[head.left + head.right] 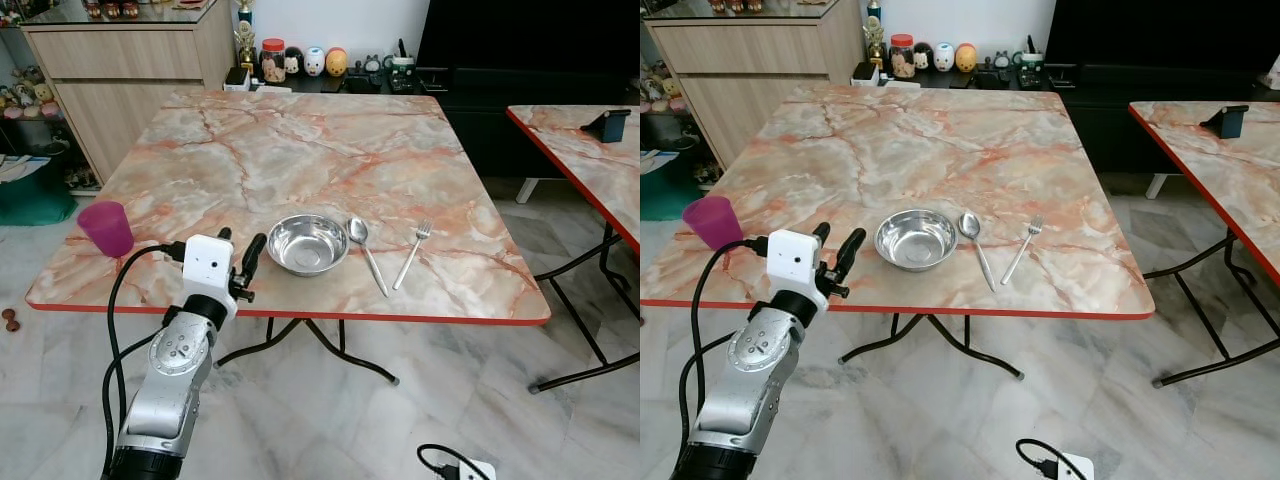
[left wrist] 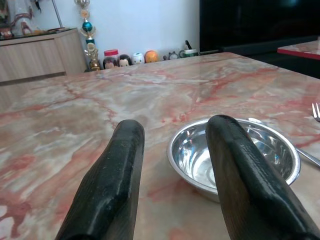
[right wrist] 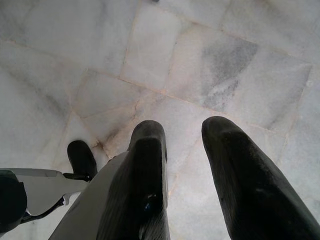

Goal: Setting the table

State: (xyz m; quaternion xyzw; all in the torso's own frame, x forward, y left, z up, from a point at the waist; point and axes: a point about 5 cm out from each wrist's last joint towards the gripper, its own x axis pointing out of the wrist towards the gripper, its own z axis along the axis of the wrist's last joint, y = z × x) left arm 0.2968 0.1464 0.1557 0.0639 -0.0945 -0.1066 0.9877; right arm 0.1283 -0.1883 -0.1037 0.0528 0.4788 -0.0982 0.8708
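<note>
Silver and round-jointed, the left arm is reaching up from the bottom of the head views, and its left gripper [image 1: 238,252] is hanging over the near edge of the table [image 1: 300,140], just left of the bowl. Its two black fingers [image 2: 112,185] are spread apart and holding nothing.

That square table is showing a shiny top with pink and orange marble swirls and a thin red rim. Another table [image 1: 590,165] just like it is standing off to the right, with a dark blue stand sitting on it. A tall wooden cabinet [image 1: 120,70] is standing behind on the left.

On the near part of the table a round steel bowl [image 1: 307,243] is sitting, bright like a mirror. Just right of it a metal spoon [image 1: 367,252] is lying, and then a metal fork [image 1: 411,253], a bit apart. A purple plastic cup [image 1: 106,228] is standing upright at the left edge.

From the left wrist view, the bowl's shiny inside is showing up close between the finger tips.

The right wrist view is looking down at pale grey stone floor tiles [image 3: 200,65]. The right gripper [image 3: 182,132] is hanging there with its fingers parted, holding nothing.
</note>
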